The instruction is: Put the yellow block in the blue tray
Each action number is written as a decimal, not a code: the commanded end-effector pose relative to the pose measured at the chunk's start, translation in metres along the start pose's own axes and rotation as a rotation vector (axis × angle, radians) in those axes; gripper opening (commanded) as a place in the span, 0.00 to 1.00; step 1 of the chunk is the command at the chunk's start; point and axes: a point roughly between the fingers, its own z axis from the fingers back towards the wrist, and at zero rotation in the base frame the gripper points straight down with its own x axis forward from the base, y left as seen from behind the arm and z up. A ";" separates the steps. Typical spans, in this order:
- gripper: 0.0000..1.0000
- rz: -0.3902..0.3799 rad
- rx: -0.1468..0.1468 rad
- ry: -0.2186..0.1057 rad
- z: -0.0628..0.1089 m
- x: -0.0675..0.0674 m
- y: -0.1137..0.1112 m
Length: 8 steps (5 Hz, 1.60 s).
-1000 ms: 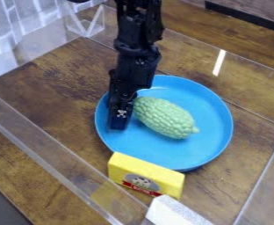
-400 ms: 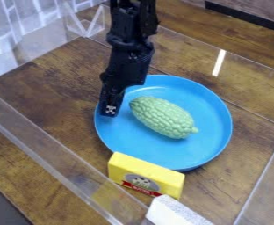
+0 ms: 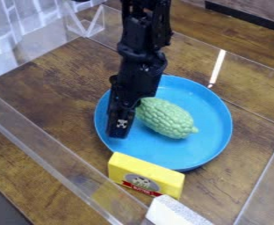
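The yellow block [image 3: 146,174] lies on the table just in front of the blue tray [image 3: 210,132], touching or nearly touching its near rim, with its red-and-white label facing me. My gripper [image 3: 122,123] points straight down over the left part of the tray, close beside the green bumpy lump [image 3: 165,117]. Its dark fingers [image 3: 118,128] look close together and I see nothing between them. The block is about a hand's width nearer the camera than the fingertips.
A whitish block [image 3: 175,214] lies at the bottom edge, right of the yellow block. Clear plastic walls [image 3: 34,132] border the wooden table on the left and front. The green lump takes up the middle of the tray.
From half a second ago the gripper shifted slightly right and toward the camera, from the tray's left rim to beside the green lump. The blocks and tray stayed still.
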 end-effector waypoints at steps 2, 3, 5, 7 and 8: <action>1.00 -0.043 0.081 -0.066 0.003 0.029 0.002; 1.00 -0.093 0.095 -0.079 0.005 0.030 -0.006; 1.00 -0.169 0.113 -0.104 0.007 0.023 -0.006; 1.00 -0.205 0.130 -0.123 0.009 0.013 -0.004; 1.00 -0.234 0.134 -0.128 0.005 0.020 -0.013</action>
